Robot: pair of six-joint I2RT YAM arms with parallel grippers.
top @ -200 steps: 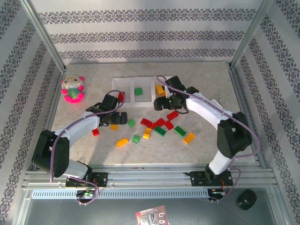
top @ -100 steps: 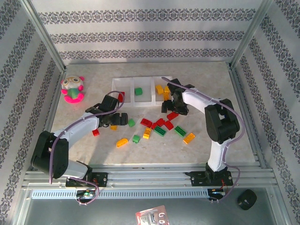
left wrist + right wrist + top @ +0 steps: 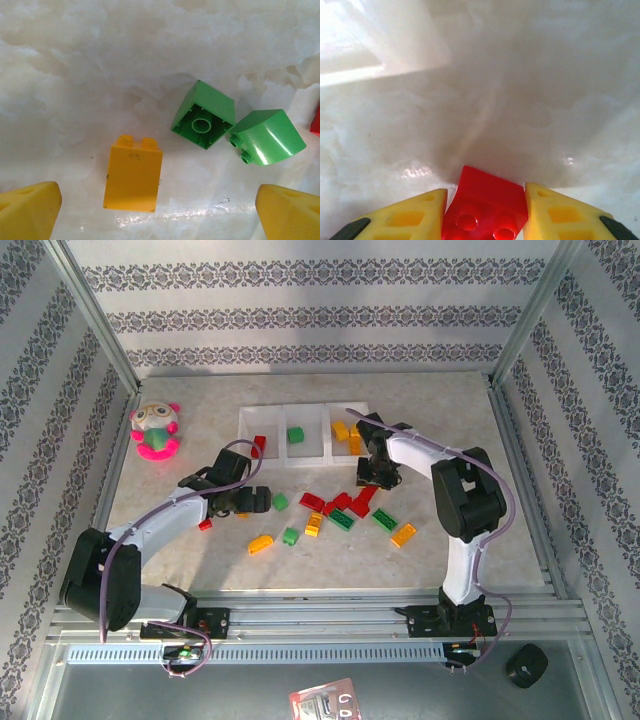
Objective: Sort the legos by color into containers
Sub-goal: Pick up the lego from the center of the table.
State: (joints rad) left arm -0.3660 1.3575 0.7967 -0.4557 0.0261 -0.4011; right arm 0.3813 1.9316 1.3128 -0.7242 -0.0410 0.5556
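The white tray (image 3: 275, 412) lies at the back; its left compartment holds a red lego (image 3: 259, 446), the middle a green one (image 3: 295, 435), the right several yellow ones (image 3: 347, 433). Just in front of it my right gripper (image 3: 376, 478) is down on the table. Its yellow fingers (image 3: 415, 216) press both sides of a red lego (image 3: 487, 207), so my right gripper (image 3: 485, 196) is shut on it. My left gripper (image 3: 250, 501) hovers open over a yellow lego (image 3: 132, 173). Two green legos (image 3: 203, 114) lie just beyond, and my left gripper (image 3: 157, 215) holds nothing.
Loose legos are scattered mid-table: red (image 3: 312, 502), green (image 3: 341, 519) (image 3: 384, 519) (image 3: 290, 536), orange (image 3: 403, 534) (image 3: 260, 544), and a small red one (image 3: 204, 524) by the left arm. A pink-and-green plush toy (image 3: 155, 430) sits at the back left.
My right gripper came down from the tray's right compartment to the red legos and closed on one. The left arm shifted slightly and stayed open.
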